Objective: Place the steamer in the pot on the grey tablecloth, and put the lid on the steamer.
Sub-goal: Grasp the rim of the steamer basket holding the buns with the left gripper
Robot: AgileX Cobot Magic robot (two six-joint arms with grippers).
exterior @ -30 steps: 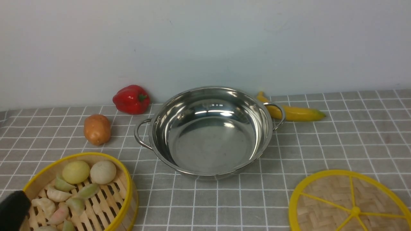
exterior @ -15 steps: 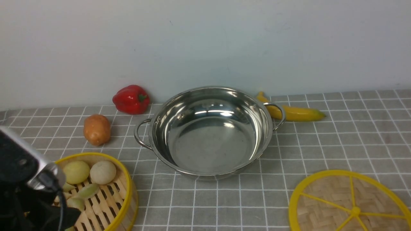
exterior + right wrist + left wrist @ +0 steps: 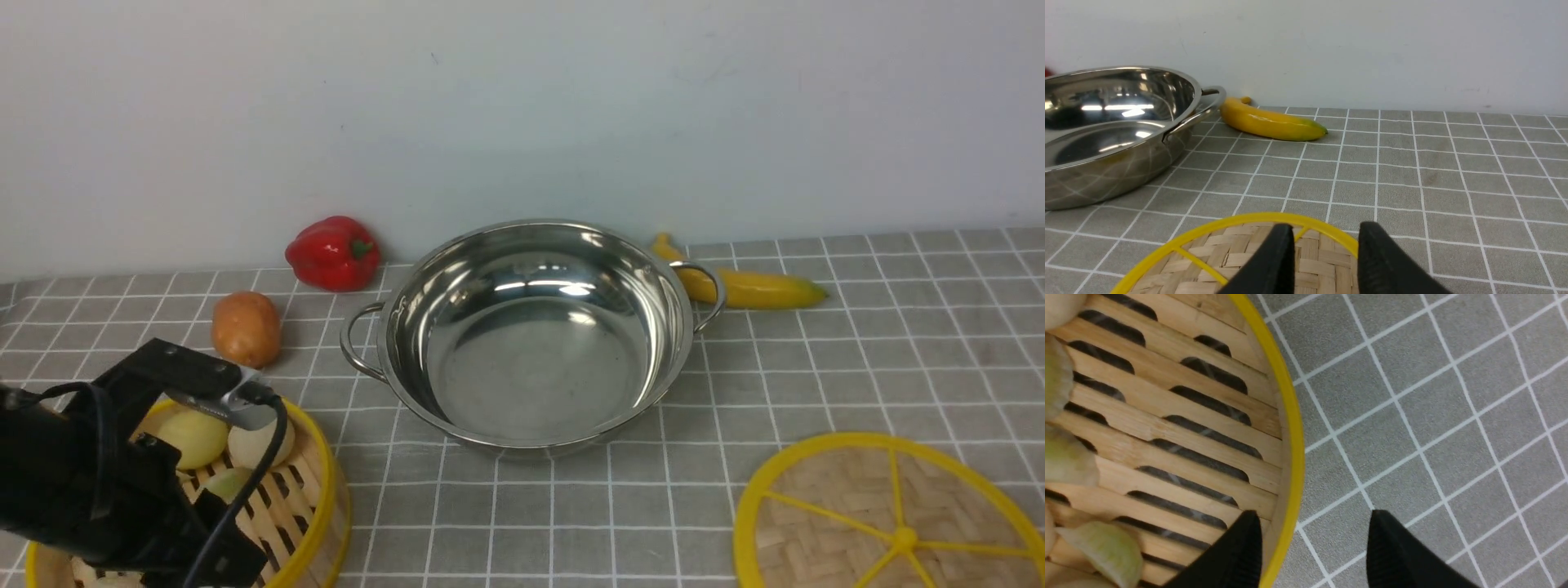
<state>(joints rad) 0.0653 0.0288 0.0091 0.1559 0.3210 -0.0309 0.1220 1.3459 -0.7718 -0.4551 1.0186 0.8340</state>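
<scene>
We find no step complete: the round yellow-rimmed bamboo steamer (image 3: 325, 482) sits front-left of the empty shiny steel pot (image 3: 531, 359), left gripper (image 3: 1312, 516) spread astride its rim, and the flat woven lid (image 3: 890, 523) lies front-right beneath the spread right gripper (image 3: 1325, 230).

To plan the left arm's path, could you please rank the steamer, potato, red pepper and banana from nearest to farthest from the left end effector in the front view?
1. steamer: near left, its rim between the jaws of the left end effector.
2. potato: just behind, left.
3. red pepper: farther back, left.
4. banana: back right.
</scene>
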